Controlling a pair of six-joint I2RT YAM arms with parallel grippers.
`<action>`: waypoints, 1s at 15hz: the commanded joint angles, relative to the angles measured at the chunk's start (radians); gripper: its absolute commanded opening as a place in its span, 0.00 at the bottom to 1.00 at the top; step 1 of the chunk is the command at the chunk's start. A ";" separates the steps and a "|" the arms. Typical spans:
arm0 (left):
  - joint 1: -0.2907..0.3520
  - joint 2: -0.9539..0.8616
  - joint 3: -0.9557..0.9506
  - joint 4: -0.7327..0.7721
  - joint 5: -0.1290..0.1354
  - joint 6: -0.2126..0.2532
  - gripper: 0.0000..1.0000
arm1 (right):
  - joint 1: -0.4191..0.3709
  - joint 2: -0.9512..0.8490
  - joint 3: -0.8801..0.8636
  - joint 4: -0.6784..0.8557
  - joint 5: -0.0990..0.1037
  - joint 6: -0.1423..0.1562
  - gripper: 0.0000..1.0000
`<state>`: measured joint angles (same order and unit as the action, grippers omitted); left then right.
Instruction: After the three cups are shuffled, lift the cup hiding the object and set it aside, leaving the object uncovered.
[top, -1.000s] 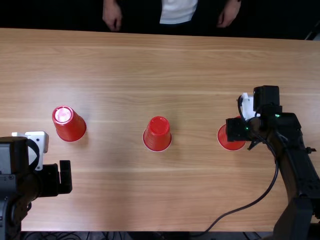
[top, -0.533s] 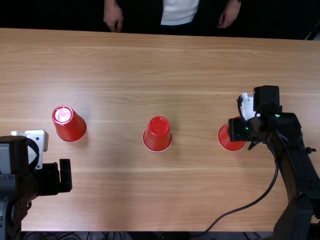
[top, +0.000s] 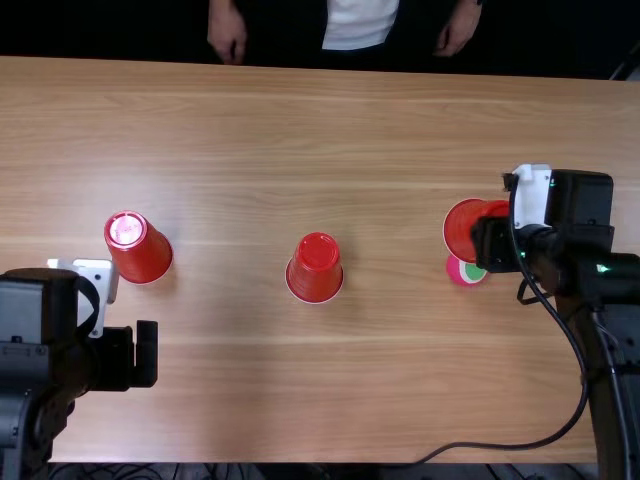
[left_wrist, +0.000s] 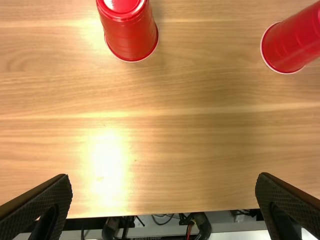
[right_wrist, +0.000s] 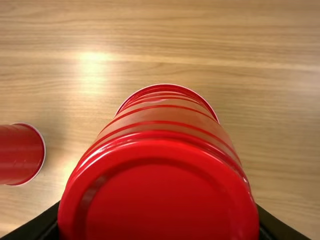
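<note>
Right gripper (top: 488, 244) is clamped on the cup (top: 462, 226), held up just beside the bare ball (top: 466, 271). I'd worry about setting it down too near: the rim could clip the ball and send it rolling

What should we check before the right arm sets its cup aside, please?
Right gripper shut on the held cup: ok.
Ball uncovered on the table: ok.
Held cup's rim above the ball: cannot tell.
Bare table beyond the ball for set-down: ok.
Middle cup and left cup standing well apart: ok.
Left gripper open, away at the near edge: ok.
</note>
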<state>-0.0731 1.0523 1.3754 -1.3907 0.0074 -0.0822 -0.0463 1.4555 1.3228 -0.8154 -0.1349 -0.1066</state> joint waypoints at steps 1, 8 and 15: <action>-0.008 0.008 0.021 0.001 -0.004 0.005 1.00 | -0.053 -0.064 0.027 -0.016 -0.009 -0.002 0.00; -0.008 0.008 0.024 -0.001 -0.004 0.005 1.00 | -0.204 -0.150 -0.065 -0.136 0.002 -0.013 0.00; -0.010 0.005 0.024 -0.001 0.000 0.005 1.00 | -0.293 -0.169 -0.289 -0.115 0.002 -0.008 0.00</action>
<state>-0.0731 1.0595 1.3750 -1.3922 0.0074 -0.0818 -0.3298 1.3079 1.0500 -0.9310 -0.1371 -0.1135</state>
